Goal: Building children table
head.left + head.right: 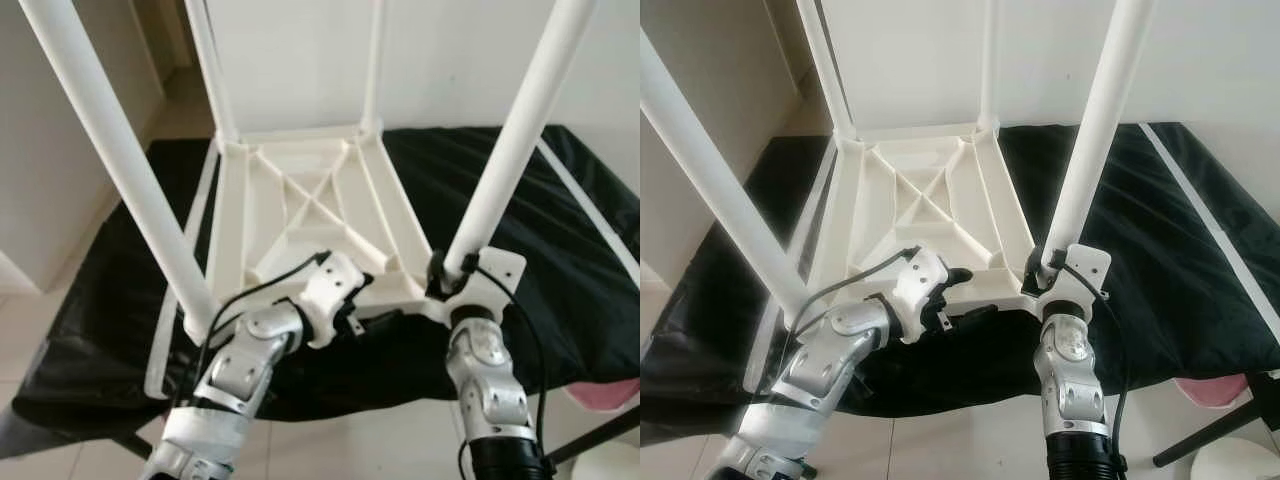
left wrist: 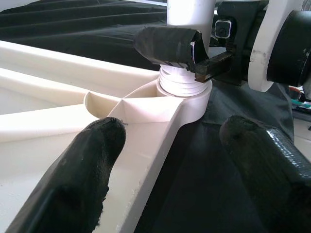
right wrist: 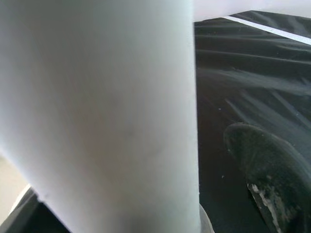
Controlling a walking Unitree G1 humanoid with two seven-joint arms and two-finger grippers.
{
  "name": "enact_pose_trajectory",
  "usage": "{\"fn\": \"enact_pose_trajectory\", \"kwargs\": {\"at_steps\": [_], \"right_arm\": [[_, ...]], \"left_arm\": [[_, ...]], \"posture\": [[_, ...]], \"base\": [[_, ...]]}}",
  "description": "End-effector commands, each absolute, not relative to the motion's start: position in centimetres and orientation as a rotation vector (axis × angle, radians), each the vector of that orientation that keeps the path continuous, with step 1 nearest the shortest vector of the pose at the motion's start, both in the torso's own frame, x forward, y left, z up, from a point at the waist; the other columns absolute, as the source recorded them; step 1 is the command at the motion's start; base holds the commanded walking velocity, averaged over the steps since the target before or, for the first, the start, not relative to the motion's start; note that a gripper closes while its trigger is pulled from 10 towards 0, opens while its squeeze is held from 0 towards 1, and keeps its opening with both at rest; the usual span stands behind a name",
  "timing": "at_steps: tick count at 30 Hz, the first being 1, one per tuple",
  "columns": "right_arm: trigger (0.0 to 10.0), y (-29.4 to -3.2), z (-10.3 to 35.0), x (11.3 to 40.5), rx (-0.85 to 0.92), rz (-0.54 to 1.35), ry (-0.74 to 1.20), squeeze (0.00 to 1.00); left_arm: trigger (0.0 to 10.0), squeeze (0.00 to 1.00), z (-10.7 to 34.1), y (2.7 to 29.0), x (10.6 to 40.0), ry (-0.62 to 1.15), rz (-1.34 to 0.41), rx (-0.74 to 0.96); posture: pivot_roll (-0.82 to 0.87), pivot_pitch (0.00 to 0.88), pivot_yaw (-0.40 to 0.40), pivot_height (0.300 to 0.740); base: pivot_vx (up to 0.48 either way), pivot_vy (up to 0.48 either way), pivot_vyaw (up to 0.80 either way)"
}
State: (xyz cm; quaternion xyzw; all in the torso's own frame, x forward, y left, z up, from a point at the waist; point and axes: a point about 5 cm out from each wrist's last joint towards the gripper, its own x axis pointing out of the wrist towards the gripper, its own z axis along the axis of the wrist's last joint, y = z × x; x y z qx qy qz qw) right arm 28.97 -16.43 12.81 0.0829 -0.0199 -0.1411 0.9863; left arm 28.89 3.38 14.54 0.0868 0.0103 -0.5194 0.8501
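A white plastic children's table [image 1: 310, 200] lies upside down on a black cloth [image 1: 560, 280], with its legs pointing up. My right gripper [image 1: 445, 270] is open around the near-right leg [image 1: 520, 130] just above its threaded base [image 2: 182, 82], which sits in the corner socket. In the right wrist view that leg [image 3: 112, 107] is close up beside one black finger [image 3: 269, 165]. My left gripper [image 2: 172, 133] is open at the tabletop's near edge, one finger on each side of the rim, close to the same corner. The near-left leg [image 1: 120, 160] stands beside my left arm.
The black cloth covers a low surface whose front edge is by my arms. White strips lie on it at the left [image 1: 185, 270] and right [image 1: 590, 210]. A pink object [image 1: 610, 395] and a white round stool [image 1: 1235, 460] are on the tiled floor at the near right.
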Motion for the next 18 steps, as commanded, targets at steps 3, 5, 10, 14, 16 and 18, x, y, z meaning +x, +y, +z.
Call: {"fn": "enact_pose_trajectory", "kwargs": {"at_steps": [3, 5, 10, 14, 16, 18], "right_arm": [[10.0, -16.6, 12.2, 27.7, 0.195, -0.149, -0.048, 1.00], [10.0, -16.7, 12.2, 27.6, 0.182, -0.112, -0.051, 1.00], [10.0, -18.4, 11.9, 27.2, 0.106, 0.057, -0.063, 1.00], [10.0, -19.7, 12.3, 27.6, 0.058, 0.198, -0.056, 0.00], [10.0, -20.0, 12.5, 27.9, 0.045, 0.224, -0.060, 0.00], [10.0, -20.3, 12.9, 28.5, 0.015, 0.265, -0.069, 0.00]], "left_arm": [[10.0, 0.00, 14.6, 3.6, 29.3, 0.017, -0.988, 0.198], [10.0, 0.00, 14.6, 3.6, 29.3, 0.017, -0.989, 0.197], [10.0, 0.00, 14.7, 3.7, 29.4, 0.017, -0.993, 0.201], [10.0, 0.00, 14.7, 3.6, 29.5, 0.014, -0.997, 0.203], [10.0, 0.00, 14.8, 3.6, 29.5, 0.013, -0.998, 0.204], [10.0, 0.00, 14.8, 3.6, 29.5, 0.011, -0.997, 0.205]], "posture": [[-0.11, 0.008, 0.035, 0.740], [-0.11, 0.008, 0.035, 0.740], [-0.12, 0.010, 0.036, 0.740], [-0.12, 0.010, 0.039, 0.740], [-0.12, 0.010, 0.039, 0.740], [-0.13, 0.009, 0.045, 0.740]], "base": [[0.000, 0.000, 0.00], [0.000, 0.000, 0.00], [0.000, 0.000, 0.00], [0.000, 0.000, 0.00], [0.000, 0.000, 0.00], [0.000, 0.000, 0.00]]}}
